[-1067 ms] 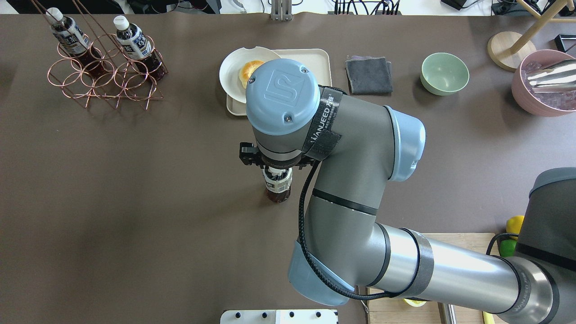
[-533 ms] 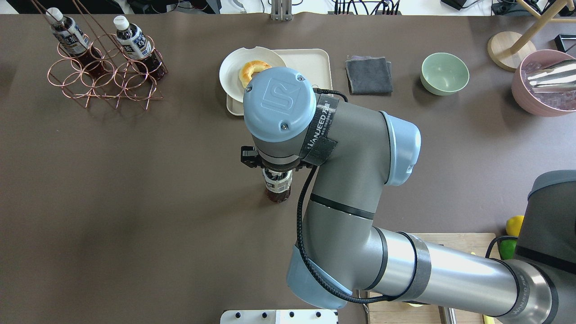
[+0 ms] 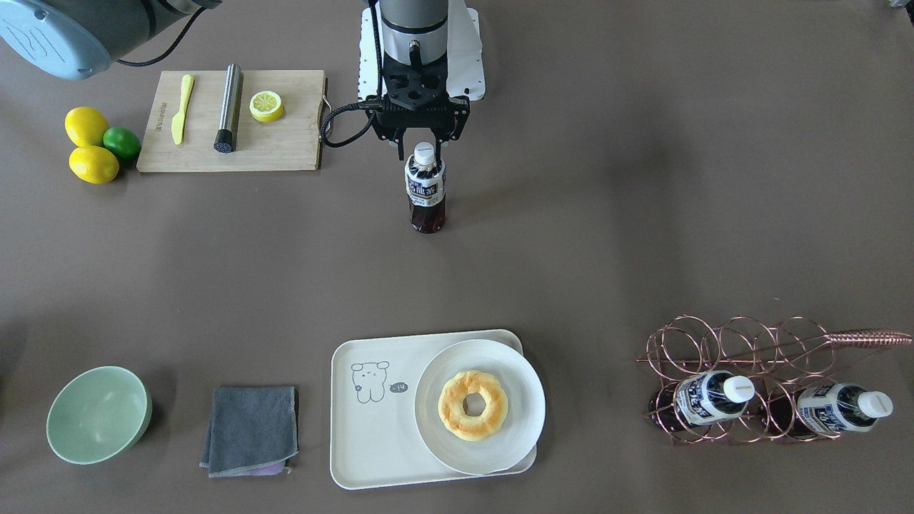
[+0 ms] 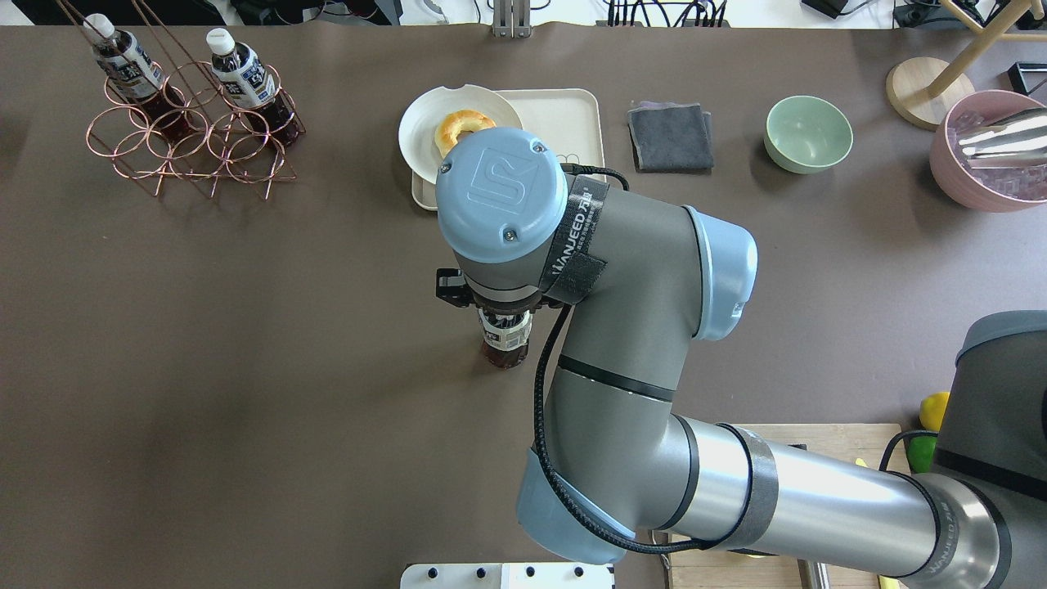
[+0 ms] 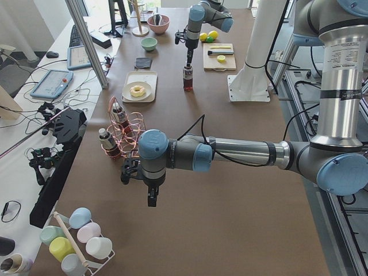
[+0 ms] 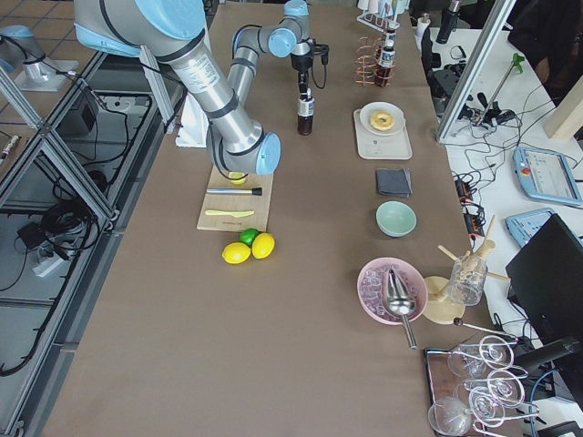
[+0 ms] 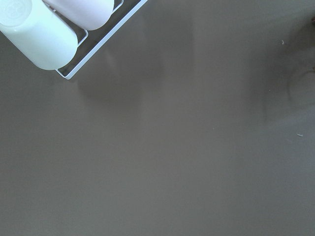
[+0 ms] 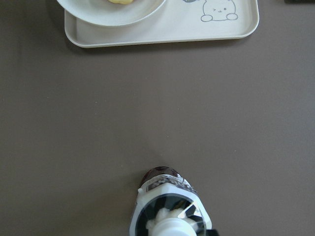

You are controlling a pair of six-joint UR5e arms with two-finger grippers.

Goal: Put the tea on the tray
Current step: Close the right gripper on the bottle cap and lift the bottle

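Front-facing view, left to right. Cutting board (image 3: pixel 285 153) at far left, on the robot's side.

Centre: right hand (image 3: pixel 420 146) hangs over the tea (image 3: pixel 426 193). Its fingers are parted and flank the white cap with a sliver of gap on each side; no grip evident. The tea stands upright on the bare tabletop (image 3: pixel 643 214), well apart from the tray (image 3: pixel 371 442). The tray lies at the operators' edge, with a round plate (image 3: pixel 514 439) and doughnut (image 3: pixel 450 407) on this view's right half of it.

Far right: two more bottles (image 3: pixel 703 397) propped in a copper wire rack (image 3: pixel 864 337).

Overhead: the right arm's wrist hides the hand; only the tea's lower body shows.

Right wrist camera: cap from above at the bottom edge, the tray's bear drawing at top.

Left hand (image 5: pixel 150 198) shows only in the left side view, high over the tabletop — how far open, cannot tell.
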